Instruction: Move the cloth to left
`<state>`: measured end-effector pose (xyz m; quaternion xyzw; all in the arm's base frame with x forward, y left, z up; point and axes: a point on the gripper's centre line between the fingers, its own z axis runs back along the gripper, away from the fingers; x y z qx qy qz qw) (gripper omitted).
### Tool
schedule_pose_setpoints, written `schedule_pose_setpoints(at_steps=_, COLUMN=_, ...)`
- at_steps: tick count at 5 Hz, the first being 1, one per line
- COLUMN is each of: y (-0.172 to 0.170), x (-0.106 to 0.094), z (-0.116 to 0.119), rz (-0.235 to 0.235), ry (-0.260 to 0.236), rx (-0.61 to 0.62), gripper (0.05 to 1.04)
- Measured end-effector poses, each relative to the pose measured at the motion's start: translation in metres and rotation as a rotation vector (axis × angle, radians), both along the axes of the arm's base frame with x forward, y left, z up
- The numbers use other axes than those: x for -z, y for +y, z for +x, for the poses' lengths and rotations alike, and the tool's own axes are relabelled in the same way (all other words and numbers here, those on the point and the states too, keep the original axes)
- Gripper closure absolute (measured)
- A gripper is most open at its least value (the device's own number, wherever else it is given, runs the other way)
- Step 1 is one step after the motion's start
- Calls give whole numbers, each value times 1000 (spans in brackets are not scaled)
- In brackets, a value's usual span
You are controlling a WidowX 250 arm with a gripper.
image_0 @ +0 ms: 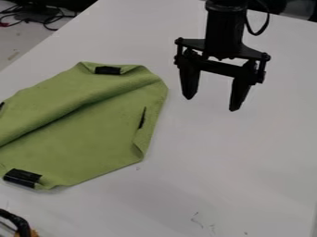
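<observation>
Cloth [93, 136], green, edges partly folded, lies at 9 o'clock on the desk [204, 180]; hand [212, 104] at 1 o'clock, fingers spread wide, holding nothing.

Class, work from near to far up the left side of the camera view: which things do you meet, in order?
A partly visible black-and-orange object → the green cloth with its black patches → the tangle of dark cables beyond the table's edge.
</observation>
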<state>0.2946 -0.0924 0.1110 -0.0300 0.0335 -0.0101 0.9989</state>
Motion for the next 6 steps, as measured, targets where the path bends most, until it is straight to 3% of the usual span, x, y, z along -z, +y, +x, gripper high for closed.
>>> schedule_pose_setpoints(at_steps=1, y=1, x=9, z=-2, rz=8, ry=31, rx=-2, gripper=83)
schedule_pose_setpoints(at_steps=3, y=71, x=-5, z=-4, rz=24, ry=5, rx=-103, gripper=83)
schedule_pose_setpoints(at_steps=5, y=136, x=17, z=15, rz=163, ry=62, rx=-201, gripper=83)
schedule_pose_setpoints(at_steps=6, y=156, x=38, z=14, rz=163, ry=48, rx=-257, gripper=83)
